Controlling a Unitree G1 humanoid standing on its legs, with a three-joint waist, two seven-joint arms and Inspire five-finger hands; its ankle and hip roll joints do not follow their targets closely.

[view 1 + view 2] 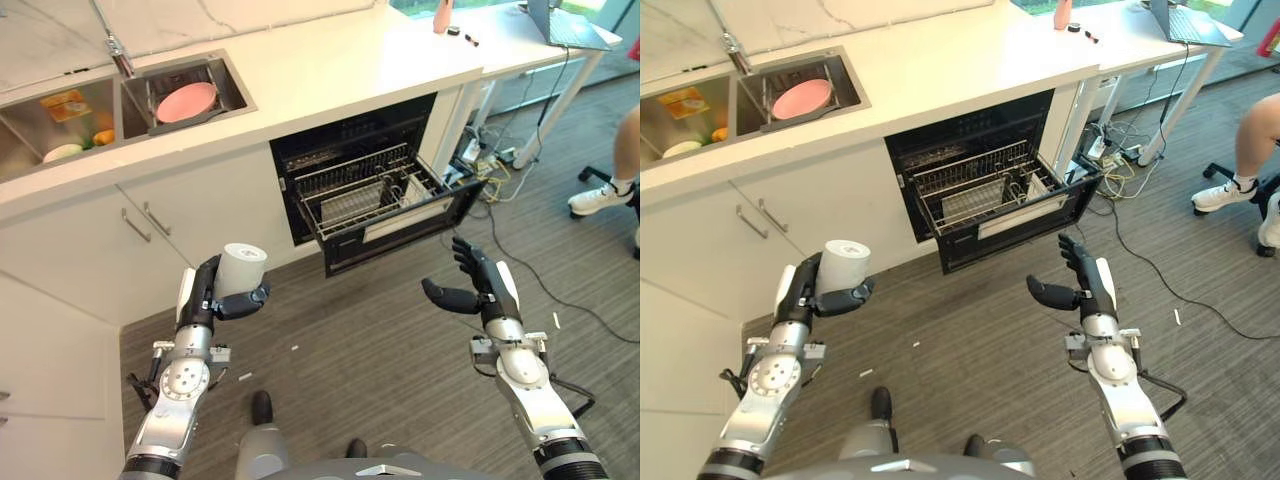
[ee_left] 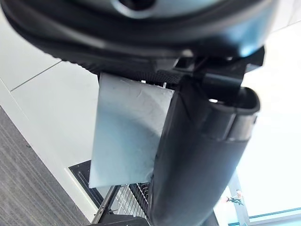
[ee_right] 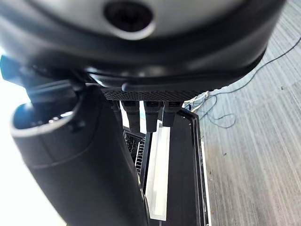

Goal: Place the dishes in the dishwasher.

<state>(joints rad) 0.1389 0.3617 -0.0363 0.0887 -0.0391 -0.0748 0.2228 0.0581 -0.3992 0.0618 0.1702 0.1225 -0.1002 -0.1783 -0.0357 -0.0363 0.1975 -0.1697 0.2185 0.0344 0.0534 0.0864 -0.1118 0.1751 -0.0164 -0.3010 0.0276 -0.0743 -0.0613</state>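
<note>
The long white table (image 1: 330, 70) runs across the upper part of the head views, with a steel double sink (image 1: 130, 135) set into it at the robot's left. Below the table, right of the white cabinet doors (image 1: 190, 215), the black dishwasher (image 1: 345, 150) stands open with its wire rack (image 1: 365, 195) pulled out above the lowered door (image 1: 400, 235). The rack appears to hold no dishes. A round pink plate (image 1: 186, 101) lies in the right sink basin; a pale dish (image 1: 62, 152) lies in the left basin.

The left arm is raised from the lower left, forearm pointing up toward the cabinets. The left hand (image 1: 215, 295) holds a white cylindrical cup (image 1: 242, 268) upside down above the grey floor (image 1: 350, 350), fingers (image 1: 207, 275) and thumb curled around its wall.

The right arm is raised from the lower right. The right hand (image 1: 470, 285) is held before the lowered door, apart from it, fingers extended and spread, thumb out to the side, holding nothing.
</note>
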